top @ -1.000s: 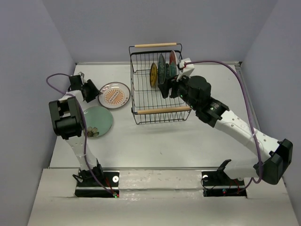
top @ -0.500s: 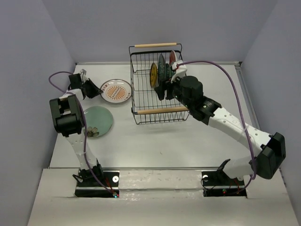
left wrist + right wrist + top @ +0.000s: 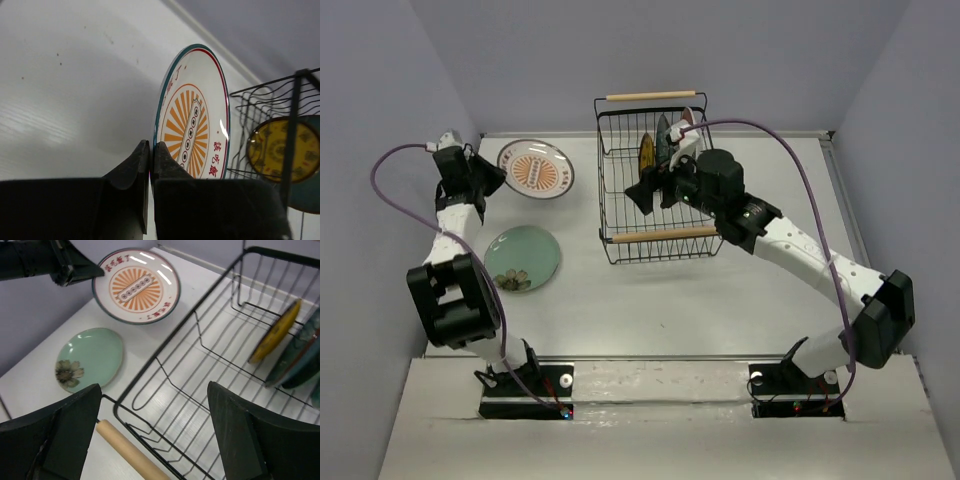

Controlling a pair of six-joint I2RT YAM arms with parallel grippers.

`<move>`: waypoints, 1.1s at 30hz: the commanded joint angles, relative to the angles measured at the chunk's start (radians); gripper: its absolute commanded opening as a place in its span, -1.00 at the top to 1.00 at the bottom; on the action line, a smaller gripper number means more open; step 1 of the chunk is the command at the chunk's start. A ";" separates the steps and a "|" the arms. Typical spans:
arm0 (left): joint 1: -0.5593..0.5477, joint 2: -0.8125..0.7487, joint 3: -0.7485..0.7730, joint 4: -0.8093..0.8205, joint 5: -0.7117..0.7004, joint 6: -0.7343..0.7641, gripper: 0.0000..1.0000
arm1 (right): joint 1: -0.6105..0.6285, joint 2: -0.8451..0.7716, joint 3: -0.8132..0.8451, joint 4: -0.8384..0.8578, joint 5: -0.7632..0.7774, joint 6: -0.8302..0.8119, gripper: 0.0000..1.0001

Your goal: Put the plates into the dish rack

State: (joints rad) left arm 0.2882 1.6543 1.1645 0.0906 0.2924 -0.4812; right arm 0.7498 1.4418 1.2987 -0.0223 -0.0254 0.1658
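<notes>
The white plate with the orange centre [image 3: 535,168] hangs tilted above the table's back left. My left gripper [image 3: 483,180] is shut on its near rim; in the left wrist view the fingertips [image 3: 150,150] pinch the rim of the white plate [image 3: 192,130]. A pale mint green plate [image 3: 522,258] lies flat on the table. The black wire dish rack [image 3: 610,215] holds an amber-yellow plate [image 3: 647,150] and teal plates [image 3: 663,138] on edge. My right gripper [image 3: 650,186] hovers open over the rack's left half [image 3: 155,390], holding nothing.
The rack has wooden bar handles at the back [image 3: 650,96] and at the front [image 3: 665,234]. The right wrist view shows the front handle [image 3: 130,455], the mint plate [image 3: 90,360] and the lifted white plate [image 3: 136,286] left of the rack. Walls close the table's back and sides.
My left gripper shut on the white plate's rim and lifted it off the table, back and to the left. My right gripper opened wider and shifted left above the rack.
</notes>
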 commanded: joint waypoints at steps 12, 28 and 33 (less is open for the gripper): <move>-0.095 -0.648 -0.098 0.192 0.152 -0.045 0.89 | -0.231 0.209 0.349 0.068 -0.804 0.106 -0.96; -0.282 -0.590 -0.141 0.376 0.510 -0.158 0.89 | -0.242 0.293 0.398 0.133 -0.898 0.216 -0.24; -0.314 -0.623 -0.187 0.374 0.464 -0.180 0.29 | -0.242 0.312 0.367 0.261 -0.895 0.375 0.86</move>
State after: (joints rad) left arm -0.0036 1.0771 0.9962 0.3870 0.7525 -0.6117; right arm 0.4915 1.7363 1.6695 0.0746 -0.8761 0.4194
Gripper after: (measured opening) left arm 0.229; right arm 0.127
